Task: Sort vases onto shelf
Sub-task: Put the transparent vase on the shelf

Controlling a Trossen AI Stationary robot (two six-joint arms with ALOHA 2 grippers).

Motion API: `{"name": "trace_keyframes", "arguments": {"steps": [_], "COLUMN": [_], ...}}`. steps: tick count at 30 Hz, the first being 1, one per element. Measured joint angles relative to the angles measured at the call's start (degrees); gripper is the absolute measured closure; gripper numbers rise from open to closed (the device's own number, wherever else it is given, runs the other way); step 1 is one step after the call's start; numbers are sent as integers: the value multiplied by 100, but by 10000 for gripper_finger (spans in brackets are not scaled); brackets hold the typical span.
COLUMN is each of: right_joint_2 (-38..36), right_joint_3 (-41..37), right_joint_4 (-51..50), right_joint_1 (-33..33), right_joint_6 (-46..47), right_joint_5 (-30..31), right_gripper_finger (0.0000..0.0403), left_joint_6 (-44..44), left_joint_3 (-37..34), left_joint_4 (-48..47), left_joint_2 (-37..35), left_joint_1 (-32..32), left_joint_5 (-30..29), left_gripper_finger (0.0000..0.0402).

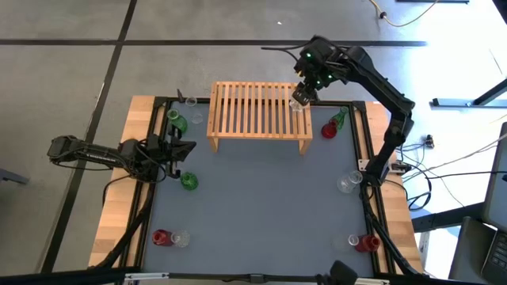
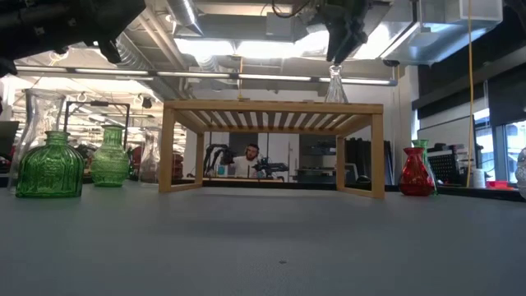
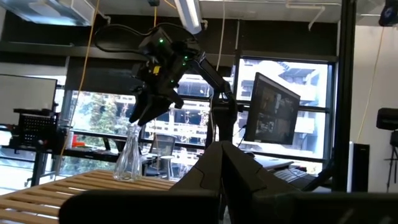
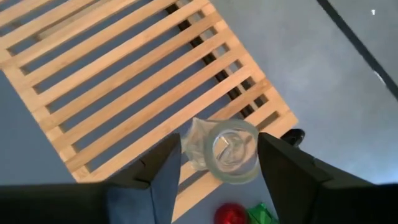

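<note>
High view: the right claw (image 1: 302, 96) hangs over the shelf (image 1: 257, 111) at its right end, above a clear vase (image 1: 299, 104); the left claw (image 1: 181, 152) waits, shut and empty, near the surface's left edge.
Low view: the clear vase (image 2: 334, 86) stands upright on the shelf's top, right end, claw just above its neck.
Left wrist view: fingers (image 3: 144, 111) straddle the vase's neck, apart.
Right wrist view: open fingers (image 4: 163, 167) flank the vase's mouth (image 4: 231, 149) without touching it.

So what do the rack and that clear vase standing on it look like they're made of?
The rack: light, apparently unpainted wood, with visible grain and pale slats. The clear vase on it: probably glass, see-through with a glossy shine; clear plastic can't be ruled out.
</note>
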Motion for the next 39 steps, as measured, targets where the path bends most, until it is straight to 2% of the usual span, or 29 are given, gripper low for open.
{"name": "trace_keyframes", "arguments": {"steps": [5, 8, 29, 33, 39], "right_joint_2": [1, 1, 3, 3, 1], "right_joint_3": [-17, -17, -750, -751, -749], "right_joint_4": [165, 120, 343, 341, 371], "right_joint_1": [2, 2, -72, -72, -72], "right_joint_6": [-59, -58, -62, -72, -72], "right_joint_5": [229, 455, 358, 362, 358], "right_gripper_finger": [154, 143, 167, 192, 265], "left_joint_6": [0, 2, 22, 24, 24], "left_joint_3": [0, 0, 0, 0, 0], "left_joint_4": [-8, -8, -6, -6, -4], "left_joint_2": [-1, 0, 1, 1, -1], "left_joint_1": [0, 0, 2, 0, 0], "left_joint_5": [-1, -1, -57, -55, -55], "left_gripper_finger": [399, 399, 399, 399, 399]}}
